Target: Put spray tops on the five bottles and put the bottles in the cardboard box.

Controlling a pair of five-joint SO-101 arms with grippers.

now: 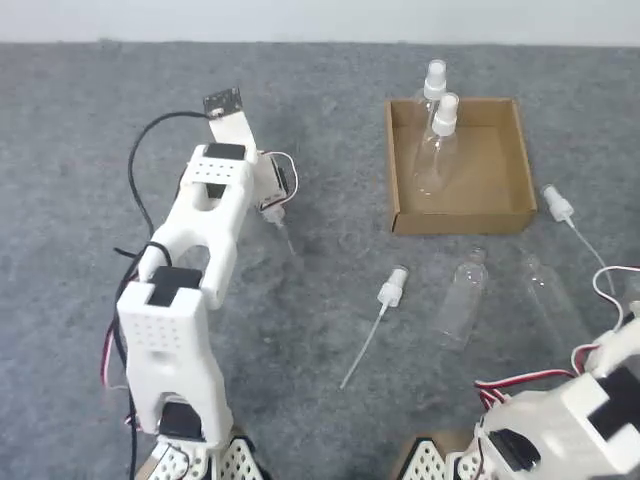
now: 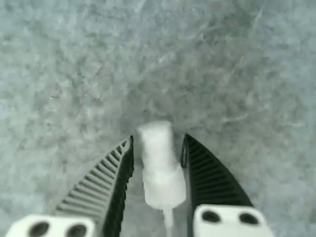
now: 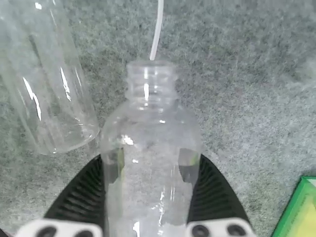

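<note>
Gripping on the right side only

Left end effector (image 2: pixel 158 140) is part open around a white spray top (image 2: pixel 159 168), its tube on the table, left of the cardboard box (image 1: pixel 400 215). Right end effector (image 3: pixel 151 159) clamps a clear, topless bottle (image 3: pixel 150 113) at the tabletop's (image 1: pixel 330 120) near right corner.

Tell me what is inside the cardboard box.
The cardboard box holds two capped bottles: the nearer bottle and, at the back wall, the farther bottle, its body partly covered by the nearer one.
</note>
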